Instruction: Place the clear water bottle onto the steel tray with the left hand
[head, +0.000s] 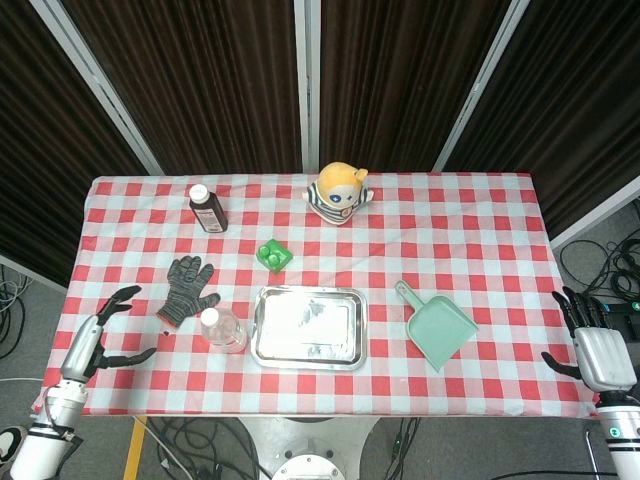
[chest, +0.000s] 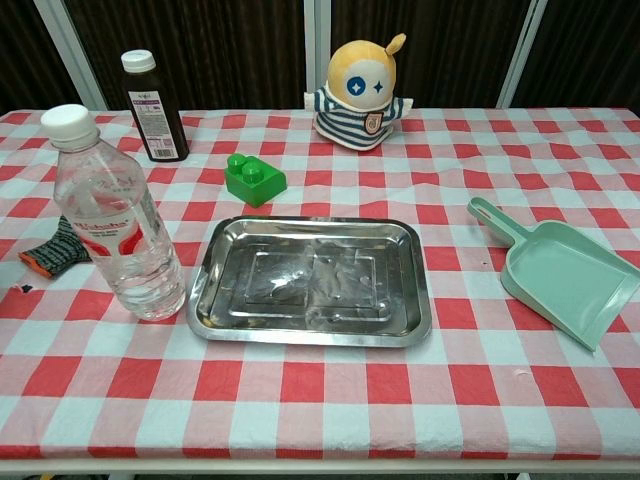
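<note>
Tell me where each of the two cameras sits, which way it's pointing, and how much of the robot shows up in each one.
Head view: high above the table's near edge, looking steeply down on the whole checked table; the left hand and right hand show at the two near corners, both open and empty.
Chest view: low at the near edge, looking across the tabletop toward the dark curtains; nothing of the robot shows.
Shared: the clear water bottle, steel tray, green block, dark bottle, plush toy, dustpan and glove.
</note>
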